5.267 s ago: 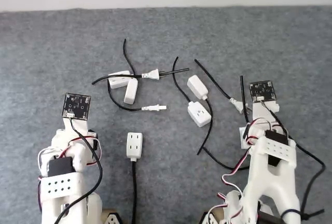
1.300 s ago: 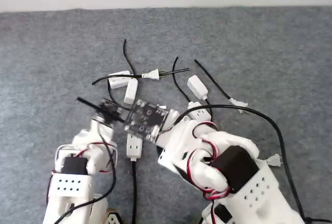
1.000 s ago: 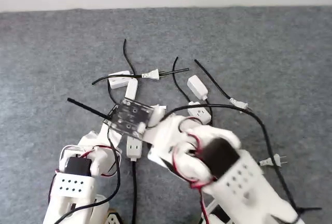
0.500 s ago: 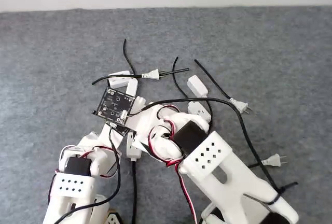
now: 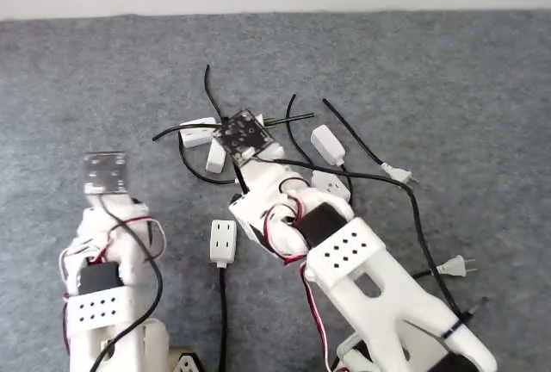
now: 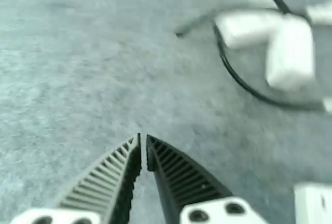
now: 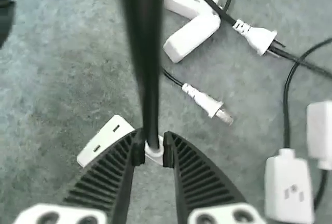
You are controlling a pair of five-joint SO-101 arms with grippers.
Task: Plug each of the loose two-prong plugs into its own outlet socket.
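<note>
The right arm's jaws are shut on what looks like the small white plug (image 7: 151, 153) of a thick black cord (image 7: 142, 53); the flat white outlet socket (image 7: 99, 142) lies just beside them, slots up.

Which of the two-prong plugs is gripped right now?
The plug in the right gripper, jaws shut on it, its black cord rising toward the camera. The other plugs lie loose on the carpet.
</note>
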